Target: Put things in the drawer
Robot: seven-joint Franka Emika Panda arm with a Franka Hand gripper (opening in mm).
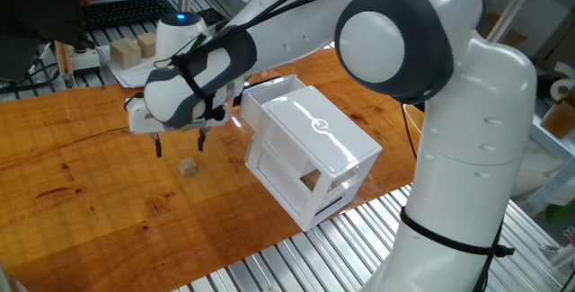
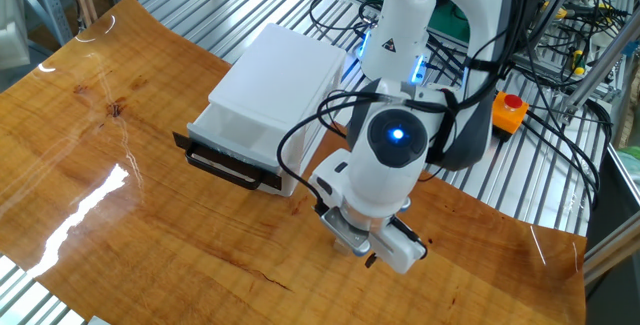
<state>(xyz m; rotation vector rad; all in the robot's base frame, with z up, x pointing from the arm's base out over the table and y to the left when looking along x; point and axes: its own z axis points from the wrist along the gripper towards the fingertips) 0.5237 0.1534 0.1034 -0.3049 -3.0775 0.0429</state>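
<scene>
While the white arm reaches low across the wooden table (image 1: 81, 193), its wrist turns downward so that the gripper (image 1: 180, 144) points straight at the tabletop. Its 2 dark fingers (image 1: 159, 146) stand apart with an empty gap between them, holding nothing. The small tan cube (image 1: 187, 167) lies on the table just below that gap, slightly toward the right finger, with the tips not yet touching it. In the other fixed view the wrist housing covers the cube only partly. The white cabinet (image 1: 310, 144) stands just beside the gripper, and its drawer (image 2: 232, 152) with the black handle (image 2: 222, 166) is pulled partly out.
</scene>
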